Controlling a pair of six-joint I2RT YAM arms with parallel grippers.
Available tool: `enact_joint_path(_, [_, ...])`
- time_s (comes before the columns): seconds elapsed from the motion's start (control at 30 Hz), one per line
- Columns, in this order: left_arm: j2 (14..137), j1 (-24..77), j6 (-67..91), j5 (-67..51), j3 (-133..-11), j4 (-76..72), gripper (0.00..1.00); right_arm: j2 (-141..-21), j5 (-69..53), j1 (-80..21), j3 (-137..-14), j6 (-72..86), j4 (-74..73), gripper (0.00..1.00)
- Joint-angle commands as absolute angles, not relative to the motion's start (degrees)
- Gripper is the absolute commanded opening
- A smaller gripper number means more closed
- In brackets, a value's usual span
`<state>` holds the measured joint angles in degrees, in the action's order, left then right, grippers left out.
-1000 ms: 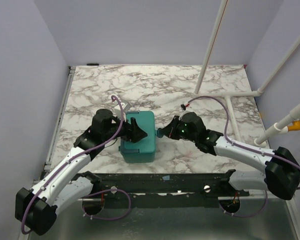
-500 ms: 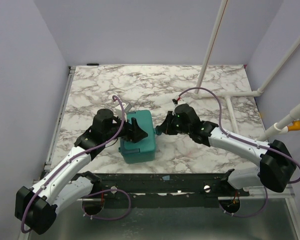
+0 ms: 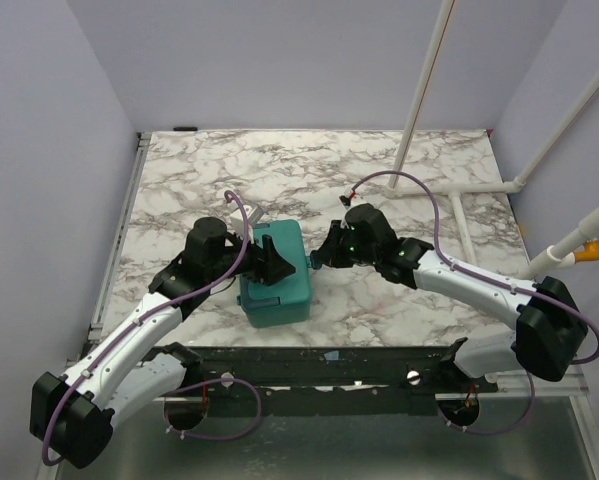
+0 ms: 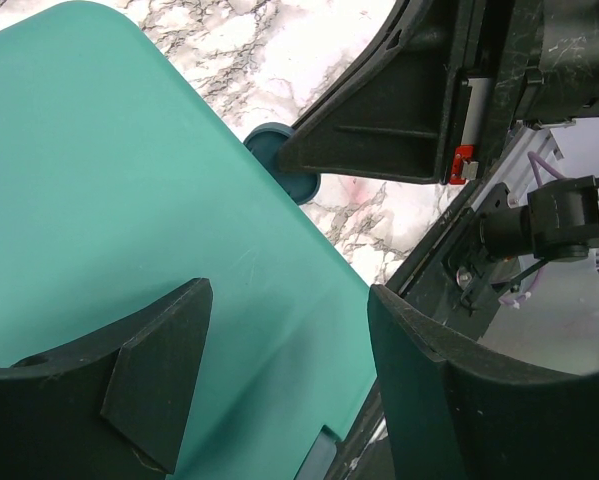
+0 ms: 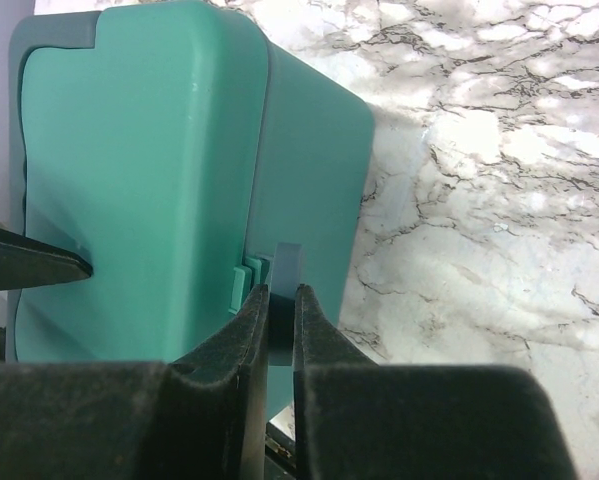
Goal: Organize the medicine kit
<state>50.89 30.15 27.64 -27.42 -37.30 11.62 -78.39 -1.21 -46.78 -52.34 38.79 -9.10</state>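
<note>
While the medicine kit (image 3: 279, 297), a teal-green rectangular plastic box with rounded corners, sat flat on the grey-veined white marble desk (image 3: 309, 170) with its lid shut and facing up, both arms were crowded right in on it. The kit was toward the near edge of the desk, a bit left of centre, just past the black metal rail (image 3: 329, 358) the arms are bolted to.

On the kit's right-hand side there was a small darker teal latch tab (image 5: 288, 262) sticking out. The right hand (image 3: 317, 264) had come in low from the right and its two black fingers were pinched together on that tab, with only the thin tab between them.

The left hand (image 3: 267, 262) was over the top of the lid, reaching in from the left. Its fingers (image 4: 149, 370) were spread well apart with nothing between them but bare lid underneath. Couldn't tell from either view if the tips were actually touching the plastic or just above it.

Off to the right, well clear of the kit, some white plastic pipes (image 3: 424, 90) ran up and across. Purple cables (image 3: 419, 200) looped along both arms.
</note>
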Motion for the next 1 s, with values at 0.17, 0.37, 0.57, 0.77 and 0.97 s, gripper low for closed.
enact_joint_path(0.17, [52.50, 30.83, 27.25, -25.53, -36.15, 19.43, 0.66, -78.52, -7.57, -48.60, -55.57, 38.23, -4.06, 0.15])
enact_joint_path(0.37, [52.47, 30.93, 27.16, -25.48, -36.23, 19.42, 0.66, -78.44, -8.09, -48.87, -55.55, 38.54, -3.49, 0.20])
enact_joint_path(0.57, [52.47, 30.89, 27.16, -25.41, -36.17, 19.47, 0.66, -78.30, -9.33, -48.96, -54.69, 39.54, -1.74, 0.24])
enact_joint_path(0.77, [52.52, 31.00, 27.07, -25.49, -36.21, 19.52, 0.65, -78.69, -10.77, -49.04, -54.02, 40.47, -0.50, 0.27])
enact_joint_path(0.97, [52.40, 30.98, 27.00, -25.49, -36.23, 19.71, 0.65, -79.34, -11.48, -49.13, -53.62, 41.33, 1.27, 0.28])
